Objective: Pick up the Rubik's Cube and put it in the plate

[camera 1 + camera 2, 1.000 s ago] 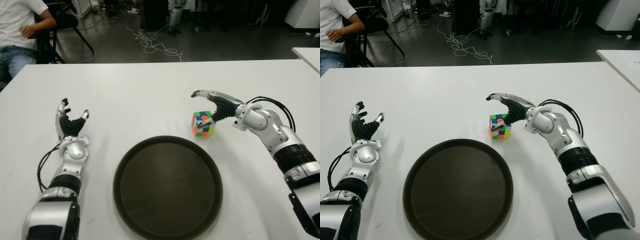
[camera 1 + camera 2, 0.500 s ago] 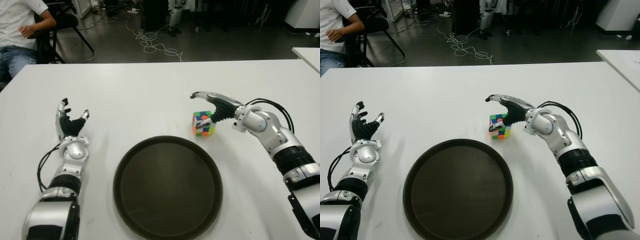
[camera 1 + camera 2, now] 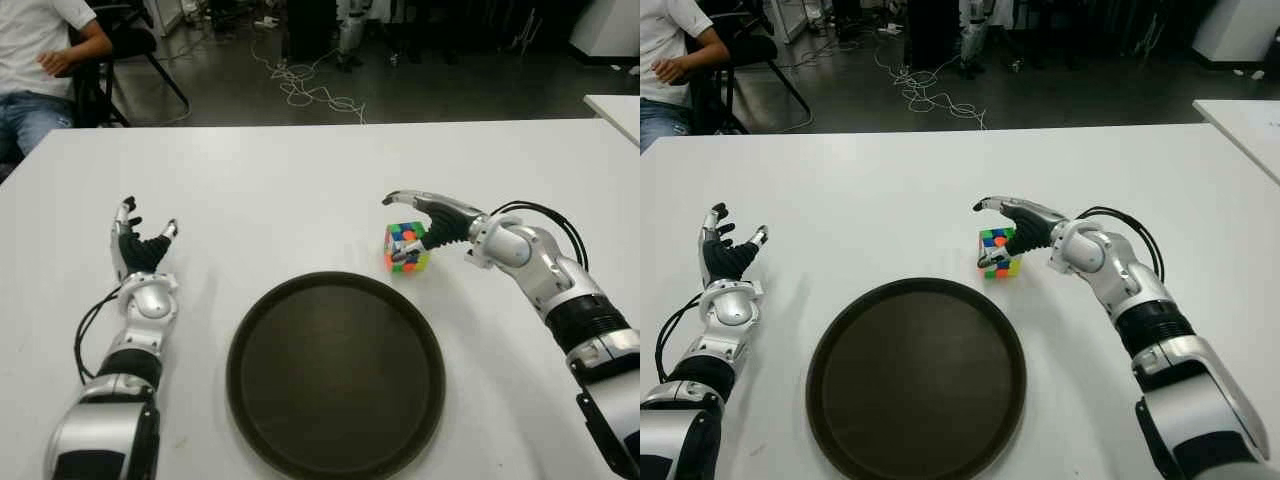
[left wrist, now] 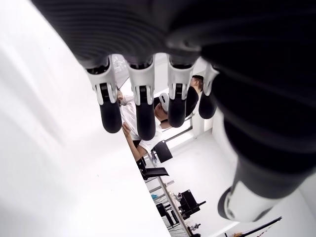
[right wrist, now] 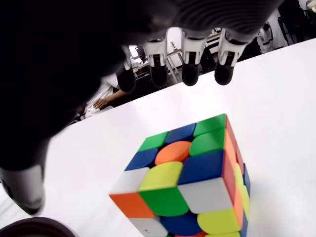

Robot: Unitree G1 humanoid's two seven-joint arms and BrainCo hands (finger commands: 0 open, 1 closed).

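Over the last second my right hand (image 3: 425, 222) had lowered a little toward the Rubik's Cube (image 3: 405, 247), the outstretched fingers (image 3: 405, 199) dipping closer over its top while the cube itself stayed where it was on the white table (image 3: 300, 180). The hand was arched over the cube from my right side, fingers extended above and past it, and the thumb (image 3: 992, 258) sat low against the cube's near face, though I could not tell whether it truly pressed on it. In the right wrist view the four fingertips (image 5: 190, 74) hung clear beyond the cube (image 5: 190, 190), not touching it, so the hand was spread and had nothing gripped. The cube stood on the table just beyond the far right rim of the dark round plate (image 3: 335, 375), close to it but outside it, with green, blue and orange tiles showing on top. My left hand (image 3: 140, 255) showed far off on the left of the plate, palm turned sideways, fingers loosely spread and holding nothing; the left wrist view showed its fingers (image 4: 143, 106) straight out over the bare table. Behind the table, at the far left, a person (image 3: 45, 60) in a white shirt sat in a chair, and cables (image 3: 305, 85) lay tangled on the dark floor.
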